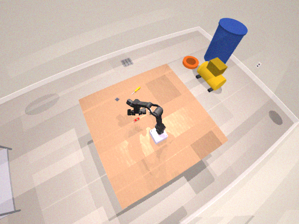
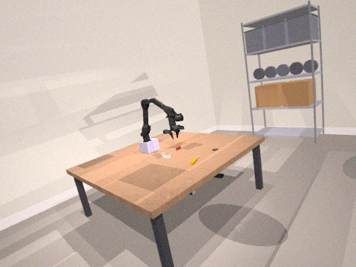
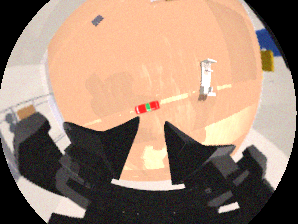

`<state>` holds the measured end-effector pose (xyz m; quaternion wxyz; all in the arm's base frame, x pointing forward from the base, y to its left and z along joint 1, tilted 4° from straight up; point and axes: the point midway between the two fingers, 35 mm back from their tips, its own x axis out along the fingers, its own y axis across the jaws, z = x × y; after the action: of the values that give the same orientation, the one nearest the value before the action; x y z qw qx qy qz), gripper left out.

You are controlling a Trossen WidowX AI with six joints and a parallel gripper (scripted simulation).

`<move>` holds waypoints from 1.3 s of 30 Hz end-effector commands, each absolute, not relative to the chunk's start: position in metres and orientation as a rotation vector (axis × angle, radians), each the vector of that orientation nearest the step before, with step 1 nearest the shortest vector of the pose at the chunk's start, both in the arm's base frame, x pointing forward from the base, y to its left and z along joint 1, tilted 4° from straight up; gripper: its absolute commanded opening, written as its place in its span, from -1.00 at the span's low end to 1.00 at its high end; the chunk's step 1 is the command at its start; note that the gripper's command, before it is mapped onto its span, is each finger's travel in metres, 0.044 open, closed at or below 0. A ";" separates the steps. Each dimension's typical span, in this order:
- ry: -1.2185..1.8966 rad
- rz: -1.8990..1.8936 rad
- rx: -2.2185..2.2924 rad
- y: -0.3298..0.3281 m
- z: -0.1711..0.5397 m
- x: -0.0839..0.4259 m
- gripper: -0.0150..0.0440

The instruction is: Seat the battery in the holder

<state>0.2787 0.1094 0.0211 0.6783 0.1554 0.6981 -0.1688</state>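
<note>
The red battery [image 1: 136,119] [image 2: 178,147] [image 3: 147,107] with a green band lies on its side on the wooden table. The white holder [image 2: 165,155] [image 3: 206,78] stands apart from it, to its right in the wrist view, and is empty. In the top view the arm mostly hides the holder. My gripper [image 2: 175,137] [image 3: 152,121] is open, with a gap between its fingertips and nothing in it. It hangs above the table, pointing down. In the wrist view the battery shows just beyond the fingertips. The spring and lip are too small to tell apart.
A yellow screwdriver [image 1: 137,89] [image 2: 194,160] and a small dark square piece [image 1: 117,99] [image 2: 215,150] [image 3: 97,20] lie on the table [image 1: 113,175] [image 2: 111,162]. The arm's pale base block [image 1: 158,137] [image 2: 149,145] stands on the table near the holder.
</note>
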 end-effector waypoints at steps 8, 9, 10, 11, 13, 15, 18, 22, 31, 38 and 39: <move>1.288 -1.159 1.096 0.122 -0.025 0.273 0.31; 1.255 -1.214 1.149 0.123 -0.028 0.272 0.31; 1.233 -1.247 1.181 0.123 -0.030 0.272 0.31; 1.226 -1.258 1.192 0.123 -0.031 0.272 0.31; 1.226 -1.258 1.192 0.123 -0.031 0.272 0.31; 1.226 -1.258 1.192 0.123 -0.031 0.272 0.31; 1.226 -1.258 1.192 0.123 -0.031 0.272 0.31; 1.226 -1.258 1.192 0.123 -0.032 0.272 0.31; 1.226 -1.258 1.191 0.123 -0.046 0.272 0.31; 1.226 -1.258 1.191 0.123 -0.058 0.271 0.31; 1.226 -1.258 1.191 0.123 -0.059 0.271 0.31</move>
<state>0.2727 0.1235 -0.0546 0.4905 0.4894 0.5043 -0.5154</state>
